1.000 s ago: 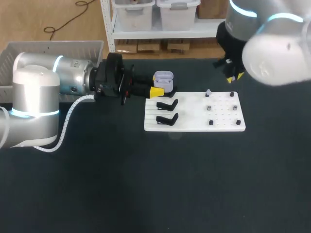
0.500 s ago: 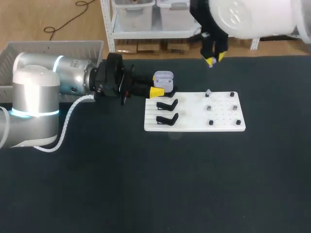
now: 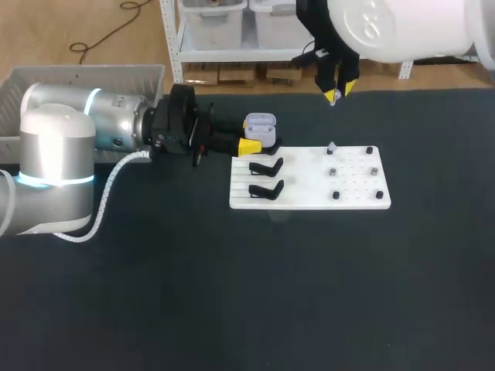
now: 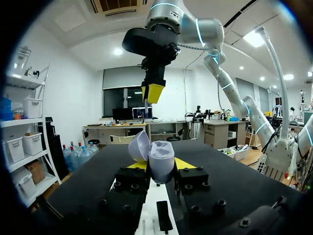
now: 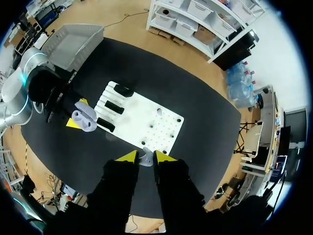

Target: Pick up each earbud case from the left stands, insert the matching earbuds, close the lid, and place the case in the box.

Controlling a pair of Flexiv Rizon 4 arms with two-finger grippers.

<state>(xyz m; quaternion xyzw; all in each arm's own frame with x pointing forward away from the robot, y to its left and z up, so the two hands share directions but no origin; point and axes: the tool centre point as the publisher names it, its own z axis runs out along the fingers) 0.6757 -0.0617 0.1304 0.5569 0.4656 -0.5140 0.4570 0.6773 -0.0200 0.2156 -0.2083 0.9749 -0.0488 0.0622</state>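
A lavender earbud case (image 3: 261, 127) with its lid up is held off the table just behind the white board (image 3: 309, 202). My left gripper (image 3: 255, 139) is shut on it from both sides. In the left wrist view the open case (image 4: 160, 157) sits between the yellow tips. My right gripper (image 3: 336, 91) hangs high above the board's far edge, shut on a small pale earbud (image 5: 145, 158). Three empty black stands (image 3: 267, 166) are on the board's left part. One small earbud sits on a peg on its right part.
A grey plastic box (image 3: 85, 79) stands at the table's back left, behind my left arm. The white board lies mid-table. In the right wrist view the board (image 5: 146, 117) and held case (image 5: 84, 117) lie far below.
My right arm has swung up and to the left, from beside the board's far right corner to above its far edge. The left arm and the case have not moved.
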